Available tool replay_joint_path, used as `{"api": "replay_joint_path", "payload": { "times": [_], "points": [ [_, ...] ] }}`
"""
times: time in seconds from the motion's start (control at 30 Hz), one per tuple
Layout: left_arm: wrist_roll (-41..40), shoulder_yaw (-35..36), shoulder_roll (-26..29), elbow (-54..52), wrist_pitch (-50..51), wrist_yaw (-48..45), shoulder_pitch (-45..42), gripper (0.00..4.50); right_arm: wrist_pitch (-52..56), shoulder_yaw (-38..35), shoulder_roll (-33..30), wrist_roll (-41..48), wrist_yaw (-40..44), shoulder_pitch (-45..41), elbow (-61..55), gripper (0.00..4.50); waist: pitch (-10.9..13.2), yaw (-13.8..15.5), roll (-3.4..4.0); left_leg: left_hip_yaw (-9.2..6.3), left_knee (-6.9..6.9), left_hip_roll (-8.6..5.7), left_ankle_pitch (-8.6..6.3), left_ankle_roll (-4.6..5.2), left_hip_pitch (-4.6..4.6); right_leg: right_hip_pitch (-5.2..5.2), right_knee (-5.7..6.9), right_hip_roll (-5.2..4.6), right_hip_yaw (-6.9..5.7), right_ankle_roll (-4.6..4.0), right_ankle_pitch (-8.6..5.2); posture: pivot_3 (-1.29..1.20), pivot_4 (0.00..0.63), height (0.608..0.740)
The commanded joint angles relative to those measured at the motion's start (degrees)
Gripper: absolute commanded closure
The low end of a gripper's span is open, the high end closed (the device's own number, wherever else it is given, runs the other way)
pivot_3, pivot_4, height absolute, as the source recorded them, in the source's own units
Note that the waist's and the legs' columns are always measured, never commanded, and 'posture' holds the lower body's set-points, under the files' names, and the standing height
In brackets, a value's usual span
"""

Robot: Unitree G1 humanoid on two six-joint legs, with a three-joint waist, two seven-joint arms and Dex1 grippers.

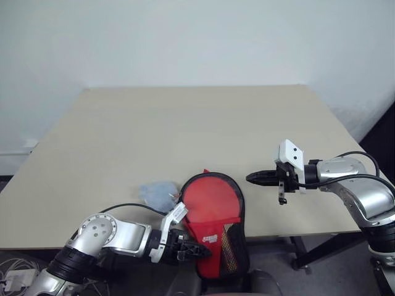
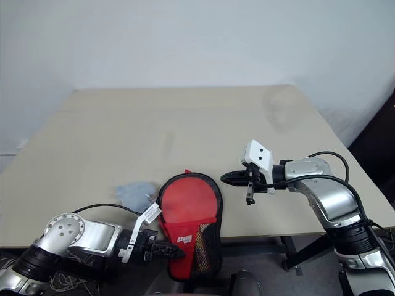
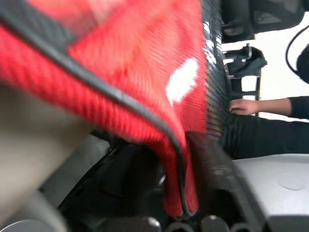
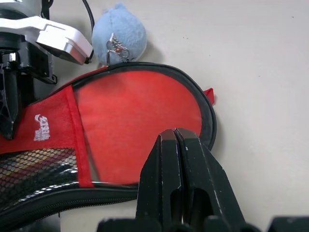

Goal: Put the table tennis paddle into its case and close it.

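**A:** Where do your grippers stand right now?

**B:** Your right gripper point(image 1: 252, 179) hangs above the table with its two black fingers pressed together, gripping nothing. You can see the fingers point(image 4: 176, 159) meet along their whole length in the right wrist view, just over the round end of the case. Your left gripper point(image 1: 203, 250) is at the near edge of the table, pointing at the narrow handle end of the case. Its fingers are up against the red fabric there, but you cannot tell whether they are pinching it or standing apart.

**A:** And the case itself?

**B:** The paddle-shaped soft pouch, red fabric with black piping, a mesh panel and a small white logo point(image 1: 213, 213), lies red side up. Its round end rests on the pale wooden table point(image 1: 185, 123), and its narrow end hangs past the near edge, beside your left gripper. A fluffy grey-blue pom-pom pull point(image 1: 158, 193) sits on the table just beside the round end, joined to it by a small metal clasp.

**A:** The paddle?

**B:** You cannot tell whether it is inside the case.

**A:** Anything else?

**B:** A person's hand point(image 3: 245, 106) and dark sleeve appear beyond the case in the left wrist view.
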Motion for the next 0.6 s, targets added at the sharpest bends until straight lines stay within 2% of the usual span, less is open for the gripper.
{"api": "replay_joint_path", "payload": {
  "times": [0.03, 0.23, 0.27, 0.33, 0.47, 0.6],
  "points": [
    [0.4, 2.9, 0.4, -0.1, 0.9, -1.6, -0.7, 2.31, -1.3, -0.5, 0.0, 0.0, 0.6, -1.5, -0.3, 4.5, 0.0, 0.0, 0.0, 0.01, 0.0, 0.0, 0.0, 0.0, 0.0, -0.02, 0.0, 0.0, 0.0, 0.0, 0.0, 0.0, 0.0, 0.707],
    [-0.6, 7.5, 3.0, -2.3, 1.4, -2.2, -0.2, 0.2, -2.2, -0.2, 0.5, -0.6, 1.1, -1.6, 0.6, 4.5, 0.0, 0.0, -0.05, 0.08, 0.03, -0.04, 0.0, 0.0, 0.0, -0.07, -0.03, 0.04, 0.06, -0.02, -0.01, 0.0, 0.0, 0.707],
    [-0.8, 8.2, 3.6, -2.9, 1.4, -2.2, 0.1, 0.01, -2.3, -0.1, 0.6, -0.7, 1.2, -1.7, 0.8, 4.5, 0.0, 0.0, -0.06, 0.11, 0.03, -0.04, 0.0, 0.0, 0.0, -0.08, -0.04, 0.04, 0.08, -0.02, -0.01, 0.0, 0.0, 0.707],
    [-2.0, 9.7, 5.2, -4.7, 1.2, -2.3, 1.0, 0.01, -2.7, 0.1, 0.9, -0.9, 1.3, -1.8, 1.3, 4.5, 0.1, -0.1, -0.05, 0.14, 0.03, -0.02, 0.0, 0.0, 0.0, -0.1, -0.03, 0.05, 0.1, -0.02, 0.0, 0.0, 0.0, 0.707],
    [-6.2, 15.7, 11.7, -11.7, 0.6, -4.8, 4.4, 0.01, -3.6, 0.6, 1.5, -1.3, 1.9, -2.5, 2.6, 4.5, 0.1, -0.1, -0.13, 0.52, 0.05, 0.48, 0.0, 0.0, 0.02, -0.17, 0.0, 0.04, -0.03, -0.13, 0.08, 0.0, 0.0, 0.707],
    [-3.8, 22.9, 16.6, -20.5, -0.7, -13.1, 6.3, 0.01, -4.9, 1.1, 1.8, -1.9, 2.6, -3.0, 4.0, 4.5, 0.2, -0.1, 0.05, 0.91, 0.03, 0.7, 0.0, 0.0, 0.03, -0.26, -0.06, 0.01, -0.1, -0.14, 0.09, 0.0, 0.0, 0.707]
  ]
}}
